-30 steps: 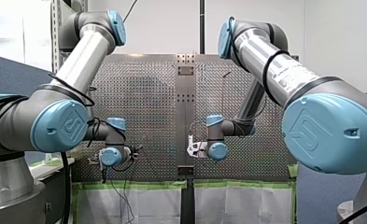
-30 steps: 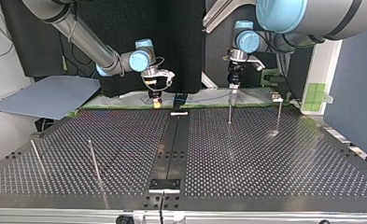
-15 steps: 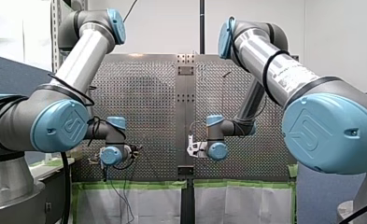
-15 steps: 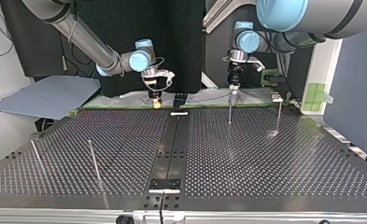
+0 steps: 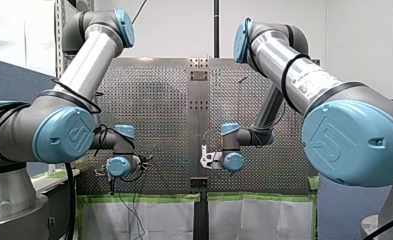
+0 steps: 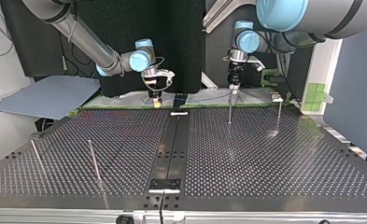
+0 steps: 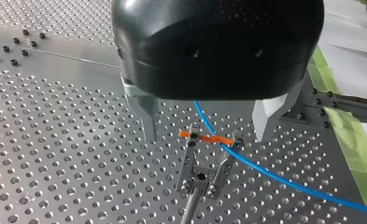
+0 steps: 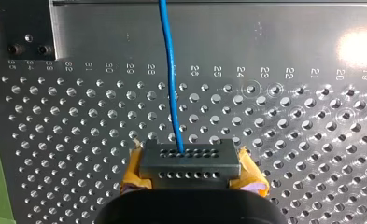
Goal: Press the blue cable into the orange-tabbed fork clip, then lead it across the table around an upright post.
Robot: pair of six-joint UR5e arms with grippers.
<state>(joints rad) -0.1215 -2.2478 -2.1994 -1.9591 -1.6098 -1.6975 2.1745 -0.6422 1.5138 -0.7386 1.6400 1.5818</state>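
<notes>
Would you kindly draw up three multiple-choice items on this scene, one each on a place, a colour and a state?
1. Which gripper hangs over the metal fork clip? A my left; B my right; C neither.
2. The clip's tab is: A green; B orange; C white.
3. My right gripper is: A open, empty; B shut on the thin blue cable; C shut on a post.
1 A: my left gripper stands open, a finger either side of it. 2 B: it shows orange. 3 B: the cable ends in its closed grip.
</notes>
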